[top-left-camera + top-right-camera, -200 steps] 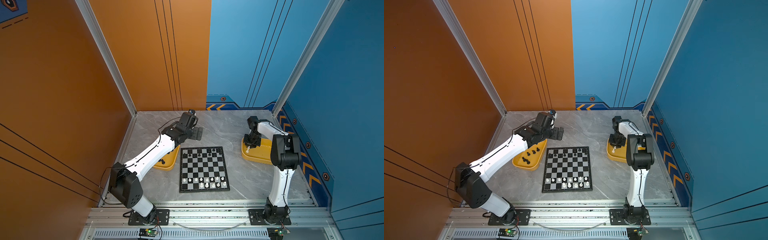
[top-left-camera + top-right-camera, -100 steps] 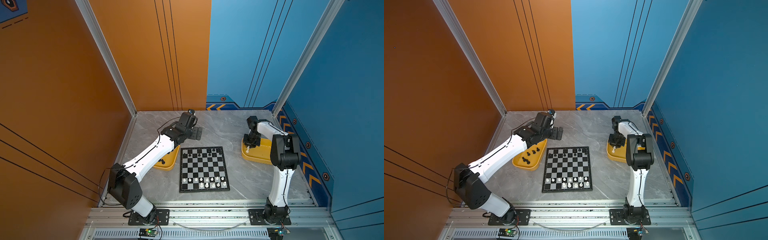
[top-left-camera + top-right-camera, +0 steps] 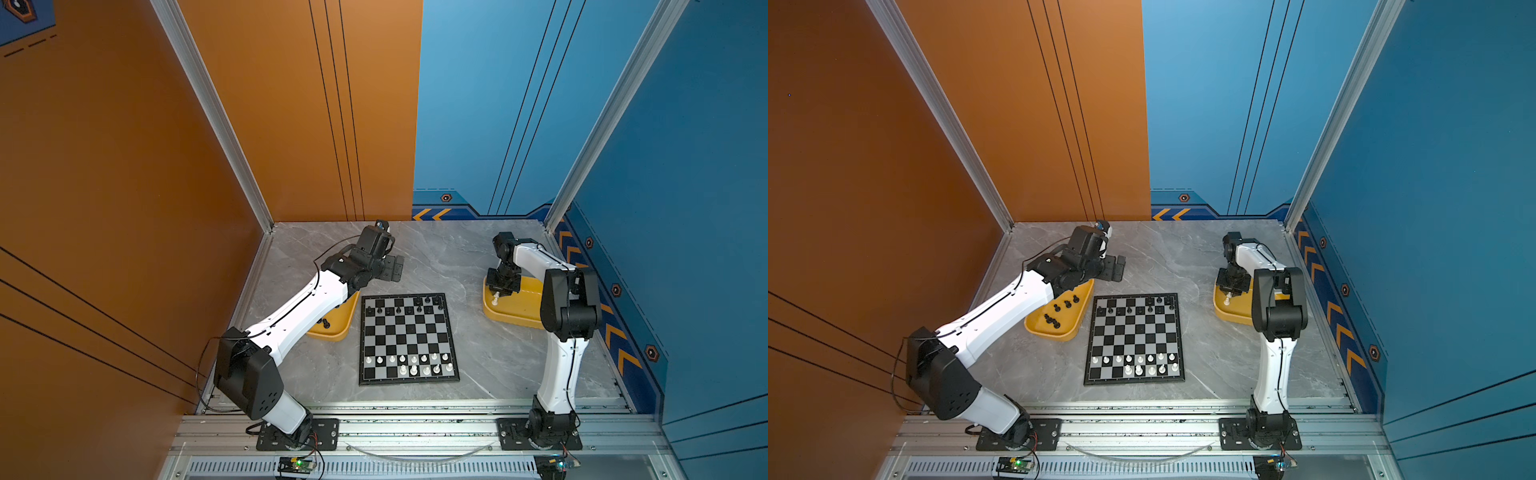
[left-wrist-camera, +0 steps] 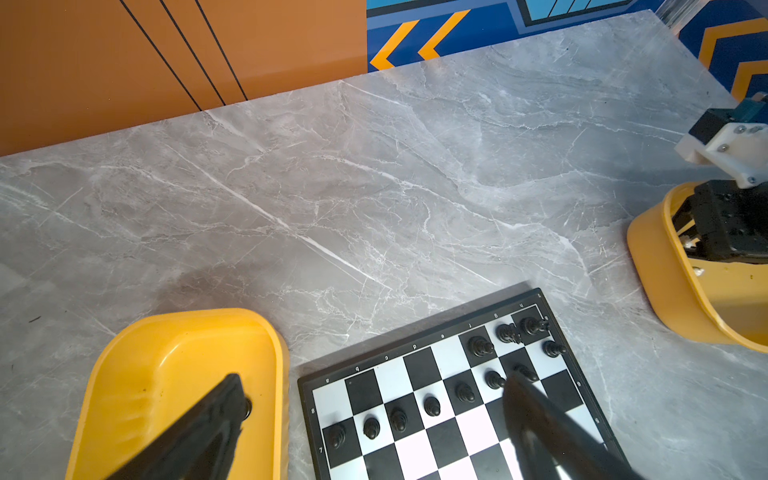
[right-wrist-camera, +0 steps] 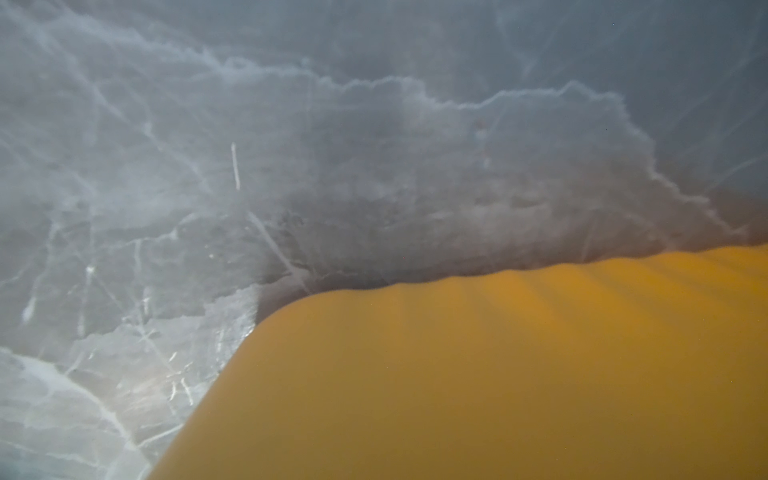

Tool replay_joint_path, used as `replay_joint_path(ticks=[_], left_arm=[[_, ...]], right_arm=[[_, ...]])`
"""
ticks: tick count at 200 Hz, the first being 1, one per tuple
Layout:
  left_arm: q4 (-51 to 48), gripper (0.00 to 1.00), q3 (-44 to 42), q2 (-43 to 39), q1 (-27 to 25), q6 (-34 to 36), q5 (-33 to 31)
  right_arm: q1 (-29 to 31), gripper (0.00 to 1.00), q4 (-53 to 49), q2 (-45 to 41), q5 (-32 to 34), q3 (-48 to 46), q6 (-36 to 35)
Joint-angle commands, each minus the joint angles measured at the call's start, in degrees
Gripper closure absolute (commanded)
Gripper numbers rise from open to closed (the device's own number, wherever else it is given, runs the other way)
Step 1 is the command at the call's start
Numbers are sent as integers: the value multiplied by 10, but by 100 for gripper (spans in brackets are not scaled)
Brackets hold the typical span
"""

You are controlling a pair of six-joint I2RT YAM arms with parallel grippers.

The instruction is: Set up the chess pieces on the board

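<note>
The board (image 3: 409,338) lies mid-table, with black chess pieces (image 3: 398,310) on its far rows and white on the near rows. The left gripper (image 3: 394,268) is wide open and empty, beyond the board's far-left corner. The right gripper (image 3: 500,291) is low in the right yellow tray (image 3: 515,309); its jaw width cannot be told.

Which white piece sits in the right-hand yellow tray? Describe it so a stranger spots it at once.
Find the chessboard in the middle of the grey table, then the yellow tray to its right. By that tray's board-side edge, right beside the right claw, is a small white chess piece: the only white piece visible off the board.
</note>
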Motion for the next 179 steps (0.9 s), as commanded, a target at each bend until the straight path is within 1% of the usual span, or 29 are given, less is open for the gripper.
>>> replay_joint_path(ticks=[1, 19, 27, 69, 118, 141, 179], left_arm=[[6, 2, -10, -19, 3, 2, -7], [9, 2, -11, -19, 2, 2, -8], [10, 2, -11, -18, 3, 2, -7], [15, 2, -9, -14, 3, 1, -6], [26, 2, -11, -11, 4, 1, -7], [30, 2, -12, -9, 4, 0, -6], [37, 2, -12, -2, 4, -2, -1]], right_arm=[[3, 72, -15, -17, 13, 11, -5], [3, 72, -16, -17, 14, 12, -5], [3, 71, -17, -35, 13, 12, -5], [3, 69, -20, -36, 14, 18, -6], [3, 68, -30, -39, 12, 22, -6], [4, 70, -33, -43, 12, 16, -4], [4, 79, -34, -43, 10, 17, -5]])
